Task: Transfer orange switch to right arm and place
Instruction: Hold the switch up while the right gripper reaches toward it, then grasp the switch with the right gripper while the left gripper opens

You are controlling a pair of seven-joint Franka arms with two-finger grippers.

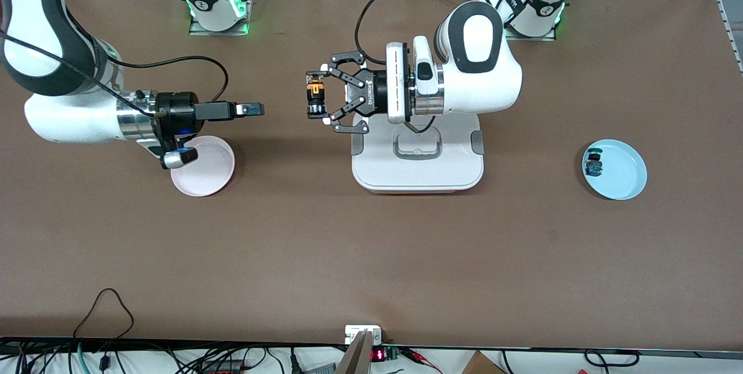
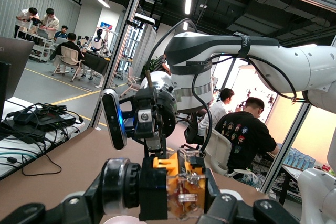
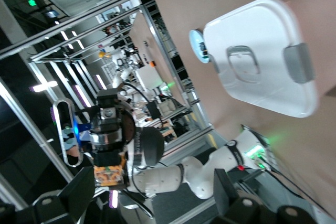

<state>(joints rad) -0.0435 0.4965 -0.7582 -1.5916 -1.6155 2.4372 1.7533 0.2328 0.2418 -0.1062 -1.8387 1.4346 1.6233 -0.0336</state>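
While left gripper [image 1: 316, 97] clamps tiny black, orange-capped switch [image 1: 314, 90] mid-air, right gripper [image 1: 251, 109], jaws fully open, waits at its 9 o'clock; handover pending, needs closing approach.

Left tool [image 1: 318, 97] clamped on the switch — right tool [image 1: 255, 109] level, facing it.

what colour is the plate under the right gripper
Pale pink plate, seen best in the front view, beneath the right gripper.

Even overhead light is being thrown on the table [image 1: 371, 258]; soft shadows are being cast beside arms and plates. Ceiling strip lamps [image 2: 187, 4] are glaring. Nearby gripper parts are being blurred.
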